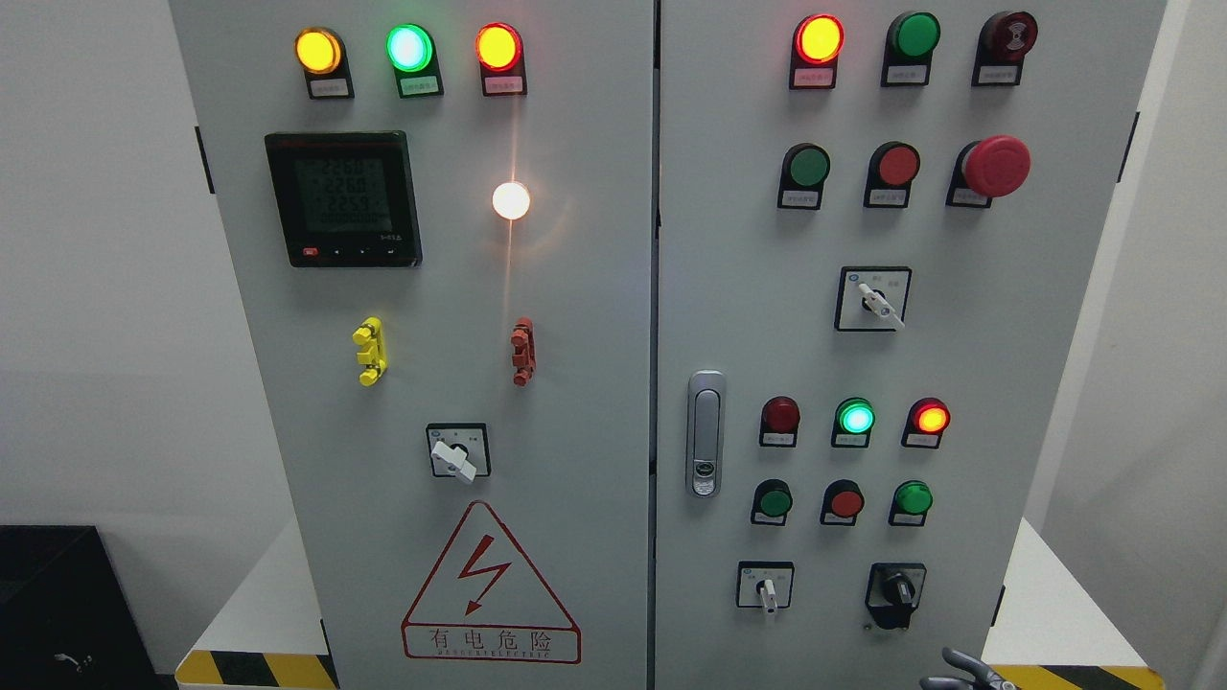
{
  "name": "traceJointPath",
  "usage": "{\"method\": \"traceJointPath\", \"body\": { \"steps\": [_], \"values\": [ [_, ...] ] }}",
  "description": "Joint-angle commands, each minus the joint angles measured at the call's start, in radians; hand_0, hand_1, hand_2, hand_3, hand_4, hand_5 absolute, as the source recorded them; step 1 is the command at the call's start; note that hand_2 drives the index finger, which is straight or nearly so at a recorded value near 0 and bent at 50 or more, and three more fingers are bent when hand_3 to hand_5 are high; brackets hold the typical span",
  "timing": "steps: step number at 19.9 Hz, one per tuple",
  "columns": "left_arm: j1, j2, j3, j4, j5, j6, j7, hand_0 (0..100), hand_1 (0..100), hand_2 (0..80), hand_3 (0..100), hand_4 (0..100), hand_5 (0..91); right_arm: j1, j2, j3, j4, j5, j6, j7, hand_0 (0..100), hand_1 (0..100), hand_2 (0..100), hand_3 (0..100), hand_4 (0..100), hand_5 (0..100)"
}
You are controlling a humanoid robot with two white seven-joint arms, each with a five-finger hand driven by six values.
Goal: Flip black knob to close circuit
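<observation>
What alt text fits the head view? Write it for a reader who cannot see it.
A grey two-door electrical cabinet fills the view, with the black knob at the lower right of the right door and a robot hand just entering at the bottom edge below it. Lit indicator lamps, push buttons, a red emergency stop, white selector switches and a digital meter cover both doors.

Robot hand (963, 671) apparently open below black knob (897, 586).

The right hand (963, 671) is mostly cut off by the bottom edge.
</observation>
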Motion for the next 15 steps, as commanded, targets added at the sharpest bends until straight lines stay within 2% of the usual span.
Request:
{"method": "traceJointPath", "body": {
  "steps": [1, 15],
  "values": [
    [0.021, 0.000, 0.000, -0.023, 0.000, 0.000, 0.000, 12, 56, 0.0, 0, 0, 0.0, 0.028, 0.001, 0.000, -0.003, -0.117, -0.045, 0.039, 0, 8, 11, 25, 20, 9],
    [0.021, 0.001, 0.000, -0.023, 0.000, 0.000, 0.000, 12, 56, 0.0, 0, 0, 0.0, 0.039, 0.001, 0.000, 0.003, -0.142, -0.060, 0.040, 0, 7, 9, 18, 13, 2]
  ]
}}
